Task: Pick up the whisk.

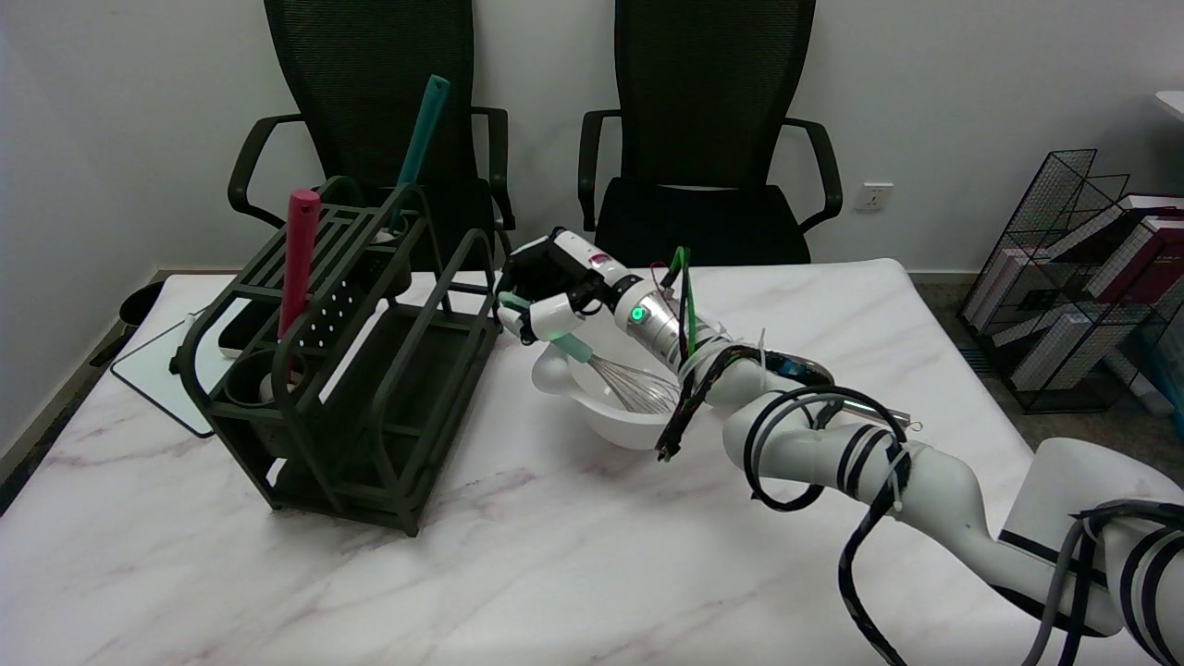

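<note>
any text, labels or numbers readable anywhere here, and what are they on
No text can be read anywhere in this view.
Books in the wire rack: spines show, any titles too blurred to read.
Right hand: a small pink mark on the wrist, not legible; the green light is only a light.
Whisk, bowl, dark utensil rack: no markings visible.

Looks like an office or meeting room to me, not a real kitchen. Two black mesh-back office chairs (pixel 370 120) with armrests are pushed up to the far side of a white marble-look table (pixel 518 555), against plain white walls with a wall socket (pixel 874 196). Off to the right there's a black wire rack (pixel 1064 277) on the floor holding what look like books or binders.
</note>
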Controlling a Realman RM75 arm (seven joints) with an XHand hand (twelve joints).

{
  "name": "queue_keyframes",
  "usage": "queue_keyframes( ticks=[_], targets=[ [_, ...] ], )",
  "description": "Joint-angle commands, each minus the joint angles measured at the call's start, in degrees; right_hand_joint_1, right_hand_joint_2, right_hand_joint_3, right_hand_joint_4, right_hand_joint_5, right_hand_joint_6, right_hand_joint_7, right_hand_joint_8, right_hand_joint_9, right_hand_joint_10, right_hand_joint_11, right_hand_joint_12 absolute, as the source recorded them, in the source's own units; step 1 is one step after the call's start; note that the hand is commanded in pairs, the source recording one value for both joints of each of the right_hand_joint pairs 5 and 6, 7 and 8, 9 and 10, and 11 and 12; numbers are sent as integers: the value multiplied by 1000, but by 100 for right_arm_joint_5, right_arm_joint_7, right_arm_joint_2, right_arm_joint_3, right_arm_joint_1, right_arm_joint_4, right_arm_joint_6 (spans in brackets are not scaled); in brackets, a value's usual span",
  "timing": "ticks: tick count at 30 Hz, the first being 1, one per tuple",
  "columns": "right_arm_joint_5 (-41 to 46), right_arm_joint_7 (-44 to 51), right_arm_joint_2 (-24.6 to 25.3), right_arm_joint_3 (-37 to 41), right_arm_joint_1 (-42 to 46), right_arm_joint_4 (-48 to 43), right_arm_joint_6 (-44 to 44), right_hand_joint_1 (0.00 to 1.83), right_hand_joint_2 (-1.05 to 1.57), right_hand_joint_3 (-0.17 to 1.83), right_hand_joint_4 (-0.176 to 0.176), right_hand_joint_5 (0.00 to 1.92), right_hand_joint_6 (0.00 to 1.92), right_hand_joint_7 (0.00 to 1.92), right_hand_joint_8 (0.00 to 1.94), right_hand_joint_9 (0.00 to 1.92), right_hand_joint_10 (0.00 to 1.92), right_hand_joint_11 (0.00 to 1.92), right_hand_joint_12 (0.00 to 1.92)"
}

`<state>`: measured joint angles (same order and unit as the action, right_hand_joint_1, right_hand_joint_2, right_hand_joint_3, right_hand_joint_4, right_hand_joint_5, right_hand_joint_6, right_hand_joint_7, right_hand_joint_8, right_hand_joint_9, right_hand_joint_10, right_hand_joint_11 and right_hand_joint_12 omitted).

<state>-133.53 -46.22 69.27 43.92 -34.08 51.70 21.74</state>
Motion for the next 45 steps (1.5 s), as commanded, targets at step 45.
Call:
queue_keyframes(
  ticks=[45],
  targets=[
    [8,-16,100,-67,443,673,221,1121,352,1166,0,577,577,1014,1014,1110,1110,1140,1140]
  ],
)
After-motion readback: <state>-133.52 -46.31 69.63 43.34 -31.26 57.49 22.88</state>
